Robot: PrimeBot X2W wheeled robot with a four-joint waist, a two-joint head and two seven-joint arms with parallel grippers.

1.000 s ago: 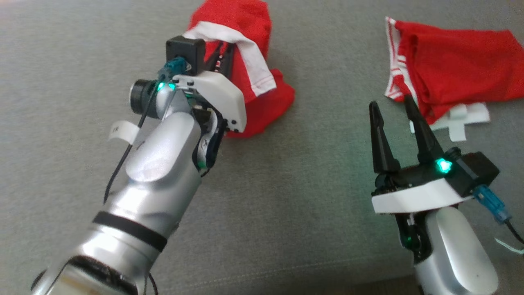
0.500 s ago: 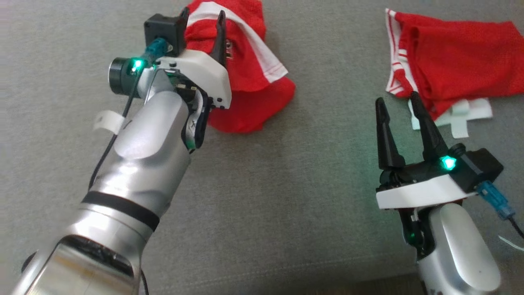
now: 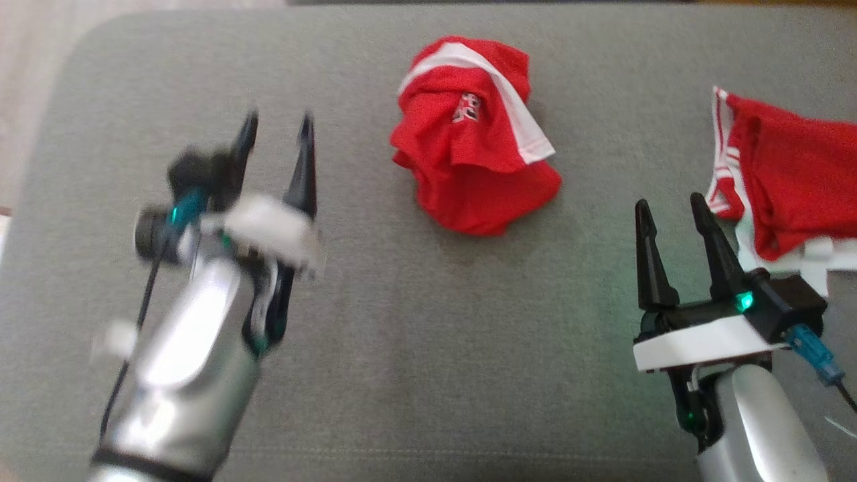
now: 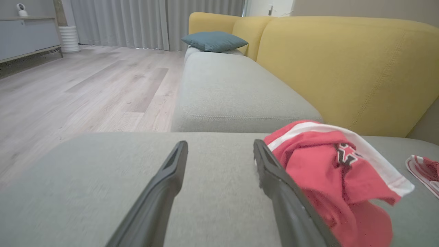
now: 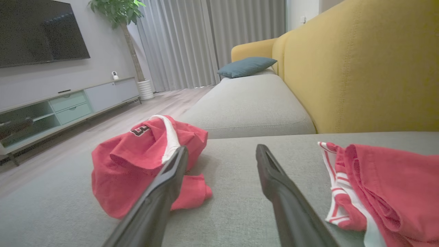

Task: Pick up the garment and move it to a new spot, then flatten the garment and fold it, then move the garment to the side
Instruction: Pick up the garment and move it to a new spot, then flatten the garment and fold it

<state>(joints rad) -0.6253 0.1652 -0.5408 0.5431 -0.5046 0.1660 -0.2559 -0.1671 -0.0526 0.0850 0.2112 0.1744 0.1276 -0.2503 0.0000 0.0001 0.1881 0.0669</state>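
Observation:
The garment is red mesh with a white stripe and lies in a crumpled heap on the grey seat cushion. My left gripper is open and blurred, well to the left of the heap, touching nothing. In the left wrist view the garment lies just right of the open left gripper. My right gripper stands open and empty at the lower right. From the right wrist, the garment lies to the left, partly behind the right gripper.
A second red garment with white trim lies at the right edge of the cushion, close to my right fingers. The yellow backrest rises behind. A teal pillow lies farther along the sofa. Wood floor lies to the left.
My left gripper opened, let go of the garment and drew back to the left. The garment dropped into a heap. The head camera has also shifted, so the whole picture has moved.

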